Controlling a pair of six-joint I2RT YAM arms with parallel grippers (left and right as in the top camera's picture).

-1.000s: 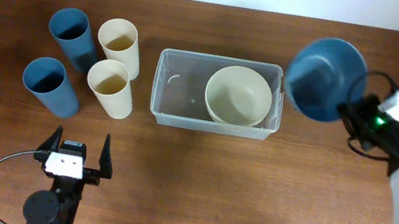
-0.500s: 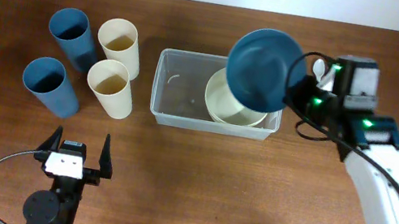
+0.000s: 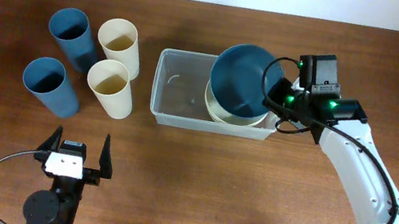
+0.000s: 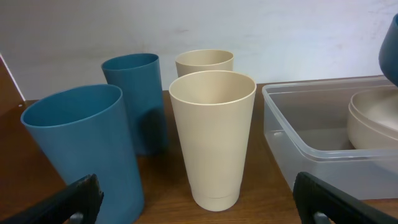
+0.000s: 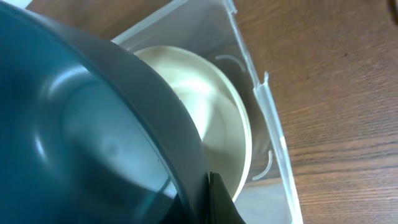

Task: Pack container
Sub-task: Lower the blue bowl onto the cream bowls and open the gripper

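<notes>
The clear container (image 3: 177, 96) sits centrally on the worktop (image 3: 196, 177), at nine o'clock from the right hand (image 3: 274, 100), which pinches a blue bowl (image 3: 240, 78) by the rim above the cream bowl (image 3: 223, 117) inside. The left hand (image 3: 79, 153), at seven o'clock of it, is spread wide.

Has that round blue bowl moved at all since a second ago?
Yes. The round blue bowl has moved left, from beyond the clear plastic container's right end to above the cream bowl inside it.
</notes>
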